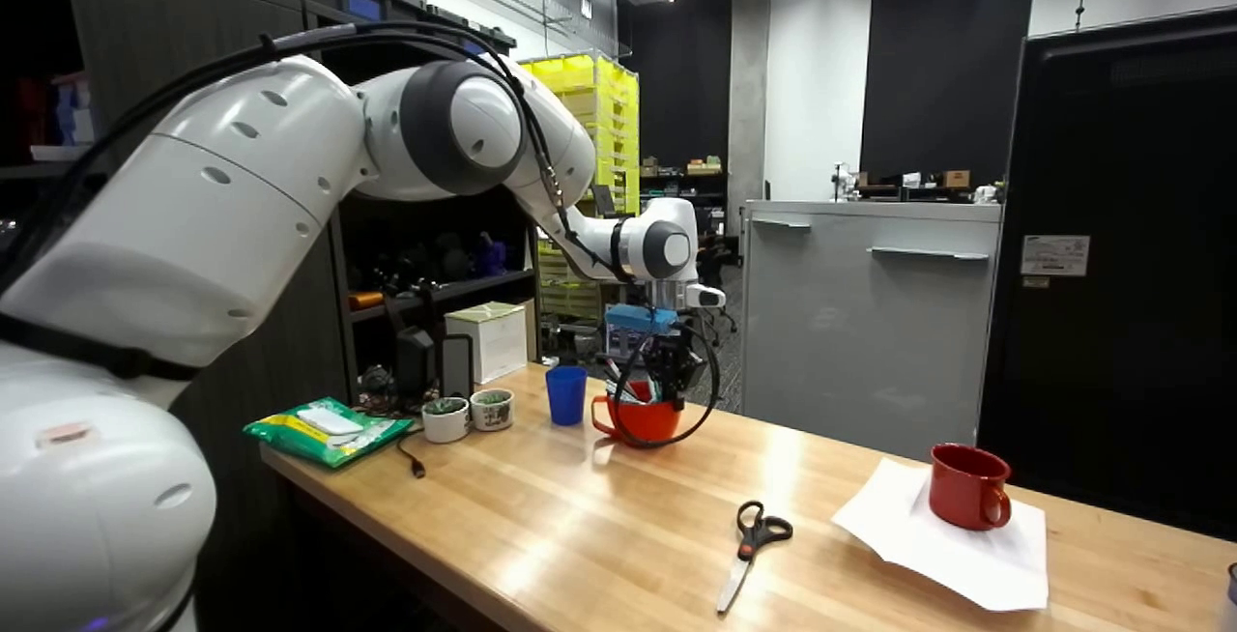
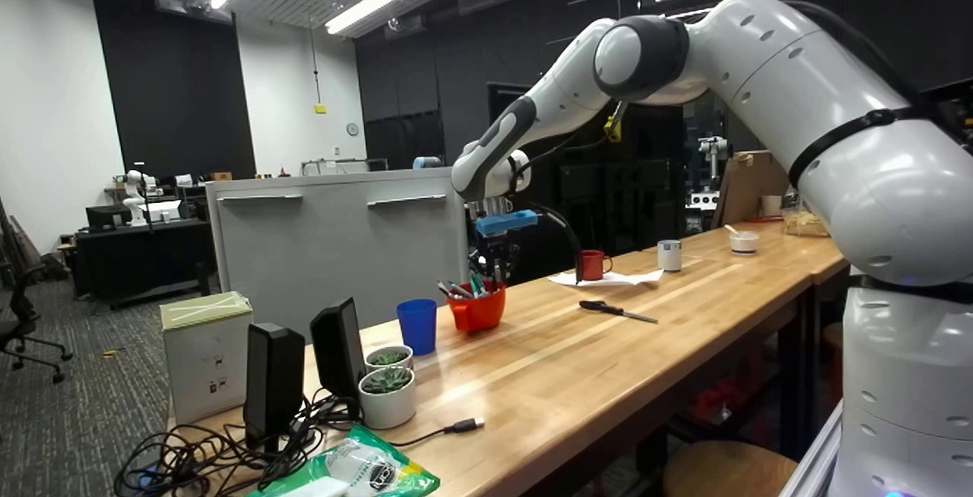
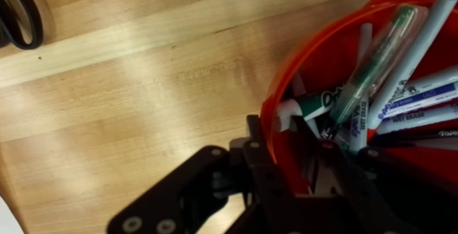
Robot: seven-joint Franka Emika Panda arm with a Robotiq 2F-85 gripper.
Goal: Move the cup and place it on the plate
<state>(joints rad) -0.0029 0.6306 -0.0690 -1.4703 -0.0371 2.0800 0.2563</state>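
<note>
The cup, a wide low orange-red bowl with a handle (image 1: 649, 423) (image 2: 479, 313), stands upright on the table, filled with several markers. In the wrist view its inner wall (image 3: 320, 64) and markers fill the right side. My gripper (image 3: 276, 120) is down at the cup's rim, one finger outside the wall and one inside among the markers. A gap shows between the inner finger and the wall, so it looks partly open; the fingertips' lower ends are hidden. The gripper also shows in both exterior views (image 1: 672, 371) (image 2: 492, 263). The plate, a flat white angular sheet (image 1: 894, 516) (image 2: 637, 279), lies farther along the table.
A red mug (image 1: 966, 489) (image 2: 591, 265) stands on the plate. Scissors (image 1: 752, 547) (image 3: 34, 26) lie between the cup and the plate. A blue cup (image 1: 566, 395) (image 2: 417, 327) stands close beside the cup. Small potted plants (image 2: 388, 398), speakers (image 2: 274, 383) and a green bag (image 1: 329, 431) are beyond.
</note>
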